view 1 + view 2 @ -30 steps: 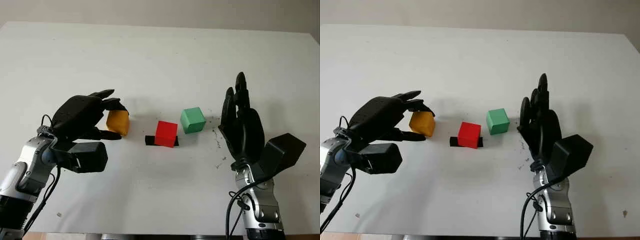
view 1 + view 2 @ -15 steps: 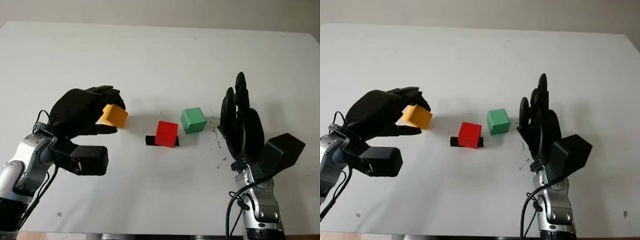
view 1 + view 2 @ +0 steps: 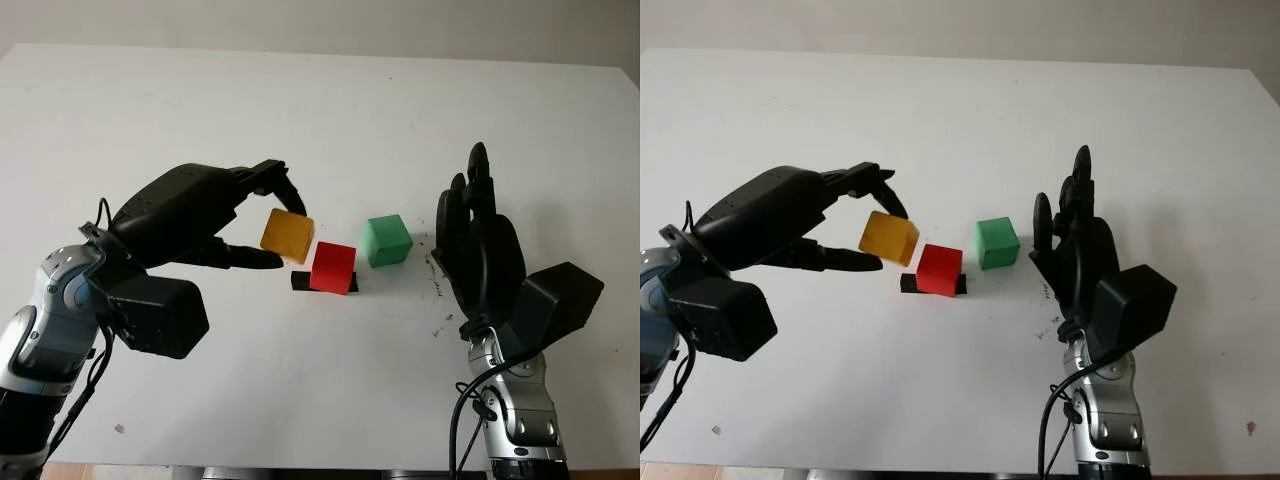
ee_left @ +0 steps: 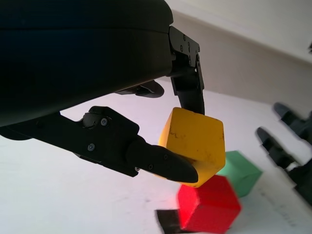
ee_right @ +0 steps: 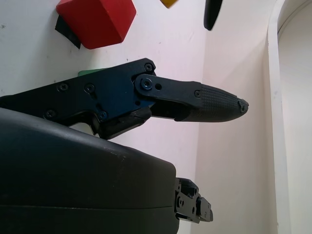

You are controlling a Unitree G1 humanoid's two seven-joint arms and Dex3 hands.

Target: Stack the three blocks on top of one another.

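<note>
White table (image 3: 320,110), left hand (image 3: 215,215) gripping yellow block (image 3: 287,234) aloft

My left hand (image 3: 215,215) is black, gripping the yellow block (image 3: 287,236). The red block (image 3: 333,267) sits on a black strip (image 3: 298,281); the green block (image 3: 386,241), on the white table (image 3: 320,110).

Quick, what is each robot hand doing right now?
Left hand: closed on the yellow block, held above the table.
Right hand: open, holding nothing, beside the green block.
</note>
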